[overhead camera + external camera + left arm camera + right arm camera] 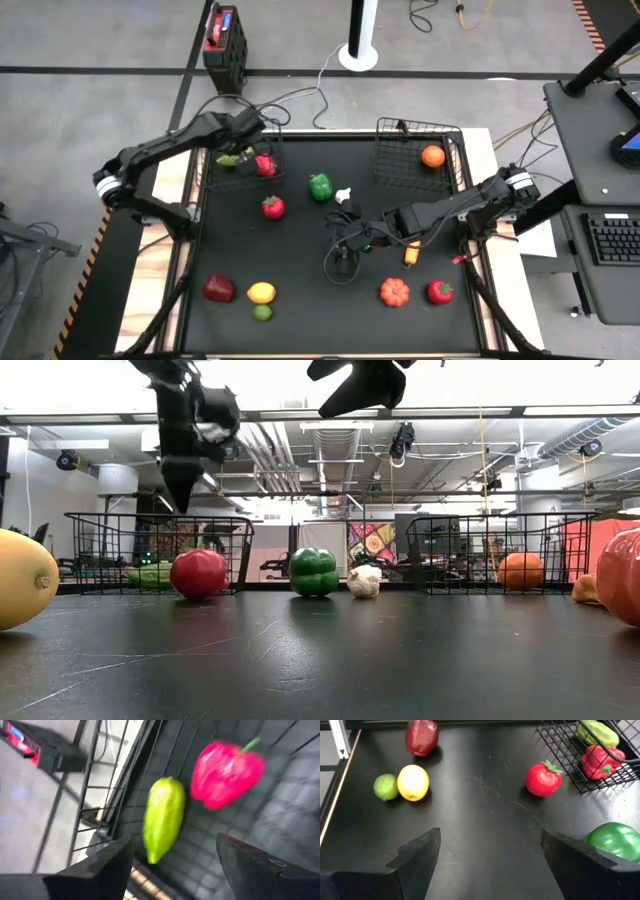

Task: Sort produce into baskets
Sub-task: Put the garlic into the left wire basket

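Note:
The left wire basket (243, 172) holds a long green vegetable (162, 817) and a red pepper (227, 767), both lying on its mesh floor. My left gripper (172, 865) hangs open above them, over the basket (250, 140), touching nothing. The right basket (418, 150) holds an orange (432, 155). My right gripper (490, 850) stands open above the table's middle (342, 232), with nothing between its fingers. A red tomato (543, 778), a green pepper (320, 186) and a white garlic (343, 195) rest on the mat between the baskets.
Near the front left lie a dark red apple (218, 288), a lemon (261, 292) and a lime (262, 312). At the front right sit an orange-red fruit (394, 291) and a red one (440, 291). A yellow-orange piece (412, 253) lies under the right arm.

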